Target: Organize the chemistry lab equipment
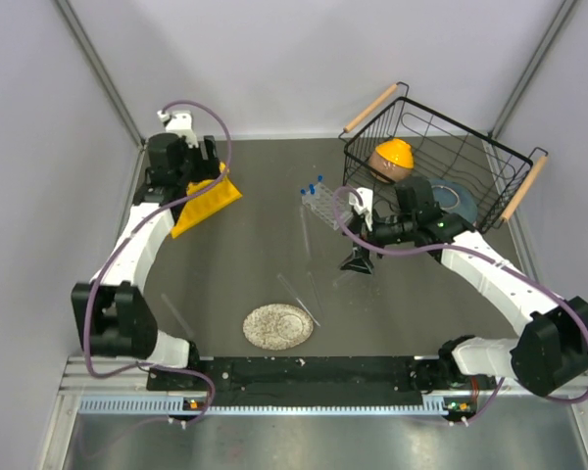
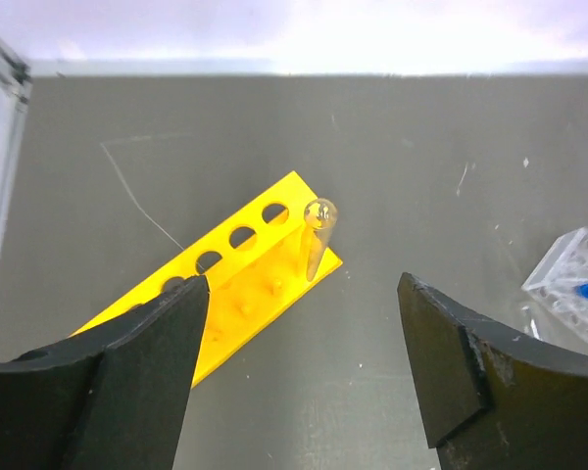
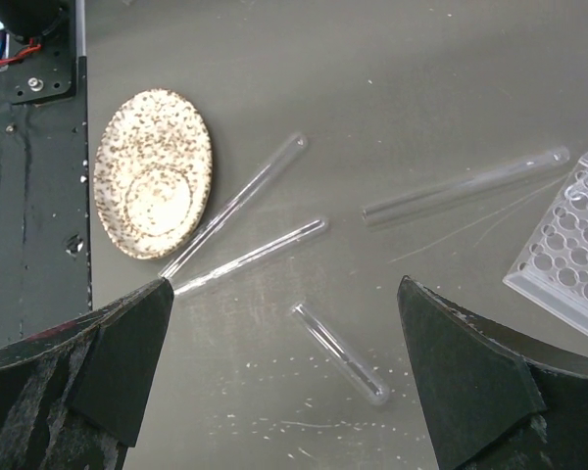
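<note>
Long thin clear test tubes (image 3: 465, 184) lie loose and flat on the dark grey table top (image 1: 235, 264), between a round speckled flat disc (image 3: 155, 176) and a small clear plastic rack (image 3: 573, 264). Two of the long tubes angle in toward the disc's rim, a third lies near the clear rack, and a shorter clear tube (image 3: 338, 351) rests apart from them.

The right gripper (image 3: 284, 294) hangs over this scatter with its black fingers spread wide and nothing between them. In the clear rack stand short blue-capped vials (image 1: 314, 184).

Well to the left, a yellow plastic six-hole tube rack (image 2: 245, 264) lies at an angle on the table, with one clear tube (image 2: 317, 240) standing upright in its end hole. The left gripper (image 2: 302, 284) hovers above it, its fingers also wide apart and gripping nothing.

At the far right corner sits a black wire basket with wooden handles (image 1: 436, 157). It holds an orange-and-brown rounded item (image 1: 392, 157), and the right arm crosses in front of its near side.

The table top shows fine scratches and pale specks. Plain pale walls (image 1: 39, 196) close in the table on three sides, with metal rails running up the back corners, and a black strip and a metal rail line the near edge by the arm bases.
</note>
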